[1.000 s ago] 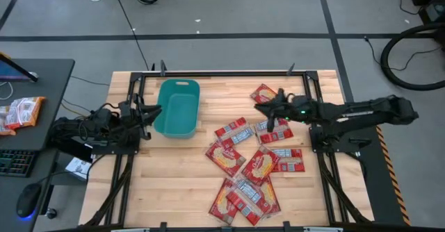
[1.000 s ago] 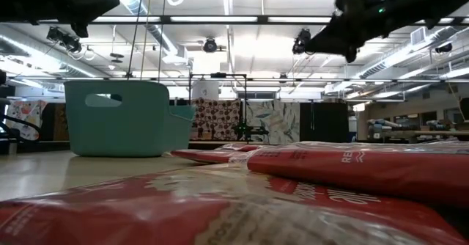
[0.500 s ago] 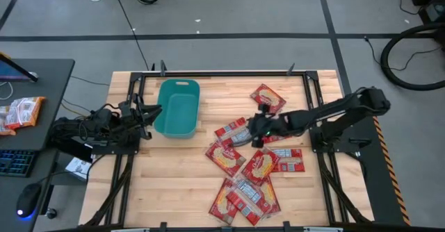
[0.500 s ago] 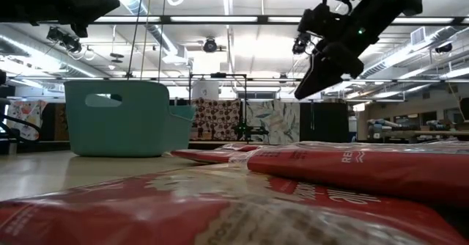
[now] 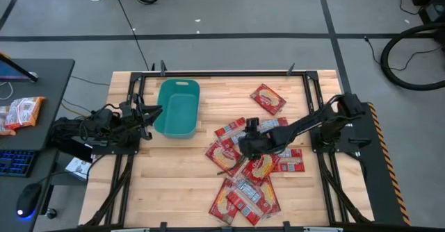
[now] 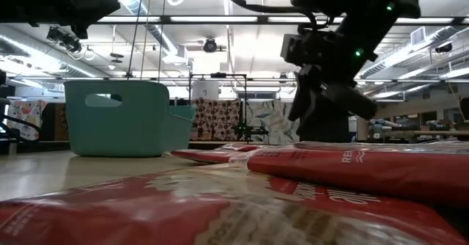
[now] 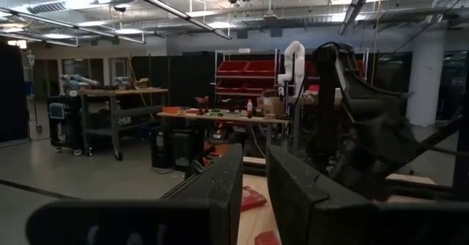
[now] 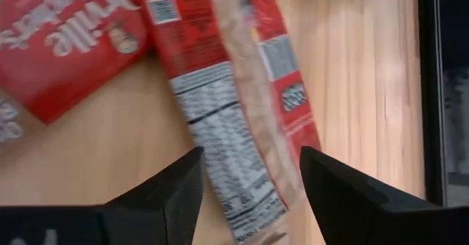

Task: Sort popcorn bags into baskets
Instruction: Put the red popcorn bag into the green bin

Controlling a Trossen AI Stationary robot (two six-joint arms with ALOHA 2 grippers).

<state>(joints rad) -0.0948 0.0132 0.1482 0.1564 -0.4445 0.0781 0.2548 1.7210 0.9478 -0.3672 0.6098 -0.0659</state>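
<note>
Several red popcorn bags (image 5: 243,166) lie in an overlapping heap on the wooden table's middle, and one lies apart at the far right (image 5: 268,98). The teal basket (image 5: 177,107) stands at the far left and also shows in the low view (image 6: 121,116). My right gripper (image 5: 245,146) is open, pointing down over the heap's far part. In the right wrist view (image 8: 250,161) its fingers stand on either side of a bag lying back-side up (image 8: 238,98). My left gripper (image 5: 151,112) waits beside the basket's left side, its fingers a narrow gap apart (image 7: 255,190).
A dark side desk at the left holds orange-and-white snack packets (image 5: 21,112), a keyboard and a mouse. Black frame rails (image 5: 222,73) run along the table's edges. Bare wood (image 5: 167,183) lies at the near left of the table.
My right gripper has swung from the table's far right toward its left and near side. It has come down over the heap of bags and has tipped from level to pointing down. The bags and the basket have stayed still.
</note>
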